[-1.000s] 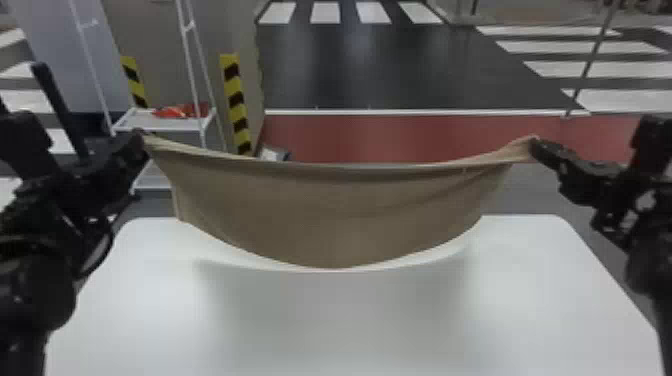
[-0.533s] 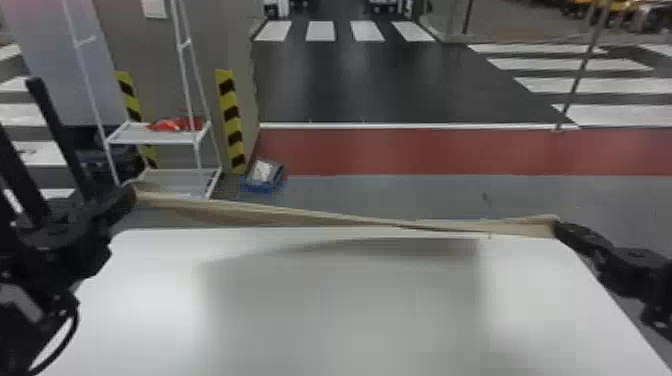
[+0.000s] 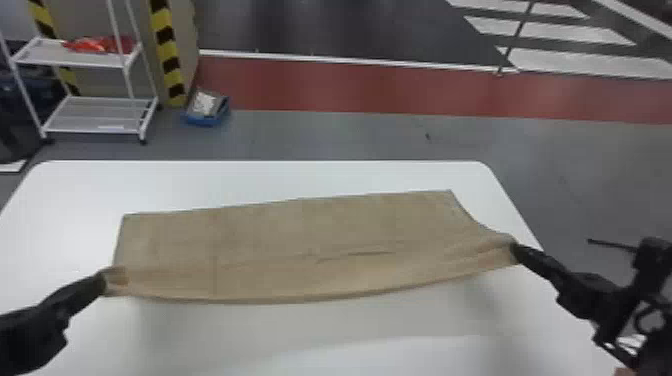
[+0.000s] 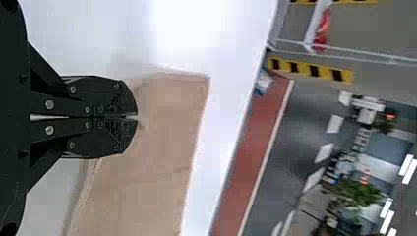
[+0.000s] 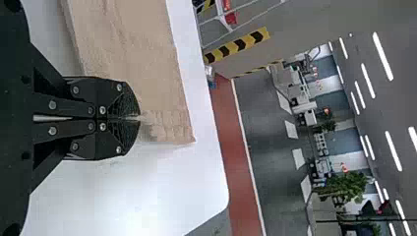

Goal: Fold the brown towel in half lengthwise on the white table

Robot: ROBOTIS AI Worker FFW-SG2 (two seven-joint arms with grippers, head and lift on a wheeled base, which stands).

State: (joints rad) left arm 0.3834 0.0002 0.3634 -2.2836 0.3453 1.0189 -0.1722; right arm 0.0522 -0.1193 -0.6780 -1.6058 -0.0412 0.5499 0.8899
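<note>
Seen from the head view, the white surface (image 3: 75,195) has rounded far corners at 11 and 1 o'clock, and grey floor (image 3: 350,135) begins past its far edge. A red strip (image 3: 370,90) crosses that floor at 12. Toward 10 o'clock stands a white two-shelf rack (image 3: 87,60) with something red (image 3: 100,45) on its upper shelf. At 11 are a yellow-and-black striped edging (image 3: 169,55) and a blue container (image 3: 207,120) on the floor; white floor markings (image 3: 580,62) lie toward 2.

The brown towel (image 3: 275,240) runs from 9 to 3 o'clock across the surface. Its far part lies down, while its near edge bows between the jaws above a soft shadow. Beyond its far edge is a strip of white, wider toward 11 than toward 1. The widest stretch of white is at 6 o'clock, on the near side.

The left gripper (image 3: 102,284) has its jaws clenched on the towel's near corner, toward 9 o'clock. The right gripper (image 3: 517,252) pinches the other near corner at 3, near the surface's side edge, with its arm reaching across that edge; its jaws are pressed together on the cloth.
</note>
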